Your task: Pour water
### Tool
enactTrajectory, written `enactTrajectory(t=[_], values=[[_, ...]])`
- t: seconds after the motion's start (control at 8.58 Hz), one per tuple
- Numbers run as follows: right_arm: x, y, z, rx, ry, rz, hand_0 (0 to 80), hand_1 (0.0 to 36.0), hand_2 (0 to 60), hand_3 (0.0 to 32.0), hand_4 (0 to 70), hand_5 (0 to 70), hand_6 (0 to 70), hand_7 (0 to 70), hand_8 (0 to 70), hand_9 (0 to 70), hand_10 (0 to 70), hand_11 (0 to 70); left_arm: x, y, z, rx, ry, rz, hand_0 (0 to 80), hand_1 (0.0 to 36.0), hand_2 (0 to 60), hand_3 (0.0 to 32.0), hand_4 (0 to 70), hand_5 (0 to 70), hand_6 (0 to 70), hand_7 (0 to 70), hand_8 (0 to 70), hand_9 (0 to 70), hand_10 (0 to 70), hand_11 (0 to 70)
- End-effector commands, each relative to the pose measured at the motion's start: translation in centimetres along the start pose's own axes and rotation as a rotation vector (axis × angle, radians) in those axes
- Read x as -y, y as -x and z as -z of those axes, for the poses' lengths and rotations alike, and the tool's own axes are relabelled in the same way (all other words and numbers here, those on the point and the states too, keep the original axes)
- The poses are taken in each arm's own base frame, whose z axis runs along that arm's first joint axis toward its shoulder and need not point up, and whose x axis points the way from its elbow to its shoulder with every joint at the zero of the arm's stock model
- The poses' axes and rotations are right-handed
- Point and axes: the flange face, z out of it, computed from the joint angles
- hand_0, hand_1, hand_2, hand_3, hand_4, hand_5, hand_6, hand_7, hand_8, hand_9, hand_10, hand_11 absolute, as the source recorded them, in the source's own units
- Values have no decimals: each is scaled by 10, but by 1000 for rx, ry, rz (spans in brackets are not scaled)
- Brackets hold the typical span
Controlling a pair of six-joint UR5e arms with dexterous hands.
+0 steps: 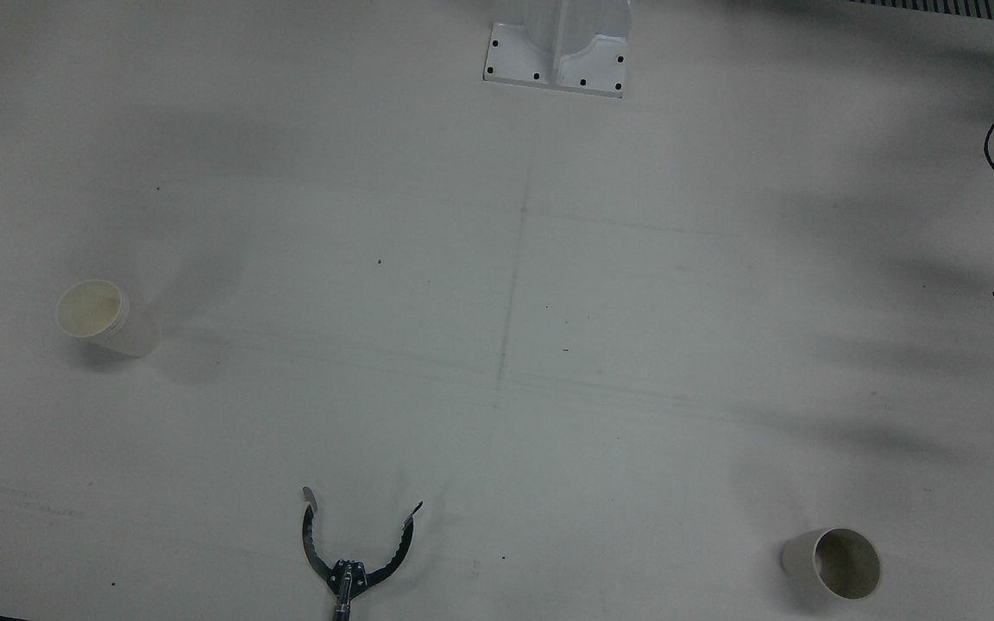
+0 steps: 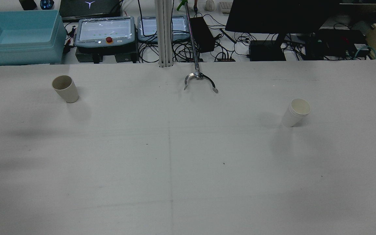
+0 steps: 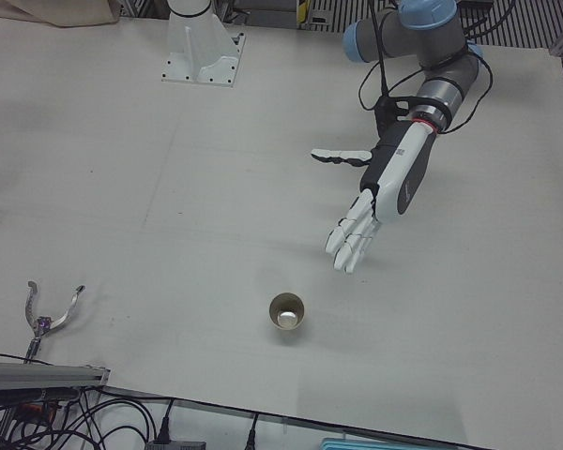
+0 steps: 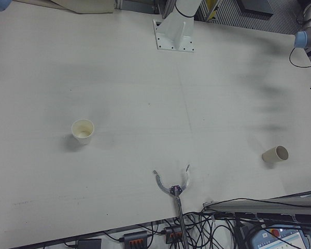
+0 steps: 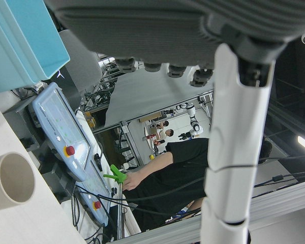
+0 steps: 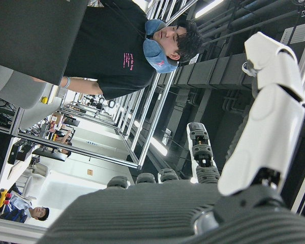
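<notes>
White table (image 2: pixel 175 156) fills the rear view, with monitors and cables behind. I see two paper cups, both upright: the tan cup (image 2: pixel 65 88) at upper left, the white cup (image 2: pixel 296 112) at right of the frame. They look light, thin and easy to crush, so I judge a soft grip around the middle of the wall is best, not at the rim. My left hand (image 3: pixel 371 211) hovers spread and empty, apart from the tan cup. My right hand (image 6: pixel 264 132) holds nothing; its fingers seem apart. Tongs (image 2: pixel 200 80) on a pole lie near the far edge, between the cups left to right.
</notes>
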Motion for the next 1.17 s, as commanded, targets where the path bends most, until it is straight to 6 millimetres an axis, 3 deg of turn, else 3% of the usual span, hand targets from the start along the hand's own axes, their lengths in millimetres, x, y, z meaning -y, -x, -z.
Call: enactTrajectory(t=[0.0, 0.23, 0.35, 0.58, 0.82, 1.05], values=[[1, 0, 2, -2, -4, 0, 468, 170, 242, 8, 131, 73, 17, 57, 0, 0, 0, 0, 69, -42, 34, -95, -88, -12, 688, 240, 0, 8, 104, 19, 0, 47, 0, 0, 2, 34], [1, -1, 2, -5, -3, 0, 469, 170, 238, 8, 132, 76, 17, 58, 0, 0, 0, 0, 99, -31, 69, -83, -115, -15, 685, 241, 0, 10, 103, 18, 0, 46, 0, 0, 0, 30], [5, -3, 7, -10, -12, 1, 469, 169, 238, 8, 132, 72, 17, 57, 0, 0, 0, 0, 115, -21, 68, -82, -90, -13, 642, 239, 0, 10, 102, 16, 0, 50, 0, 0, 2, 33], [5, -20, 11, -50, -13, 1, 468, 168, 234, 12, 128, 67, 14, 50, 0, 0, 0, 0, 145, 9, 46, 12, -56, -22, 632, 242, 0, 16, 91, 19, 0, 52, 0, 0, 0, 26], [3, -26, 11, -63, -9, -1, 470, 172, 236, 10, 130, 68, 13, 51, 0, 0, 0, 0, 159, 18, 2, 8, -42, -20, 633, 244, 0, 8, 99, 19, 0, 54, 0, 0, 1, 31], [2, -33, 11, -77, -8, 1, 471, 171, 239, 8, 140, 72, 15, 57, 0, 0, 0, 0, 139, 49, -30, 42, 18, -43, 679, 251, 0, 8, 105, 18, 0, 50, 0, 0, 2, 34]])
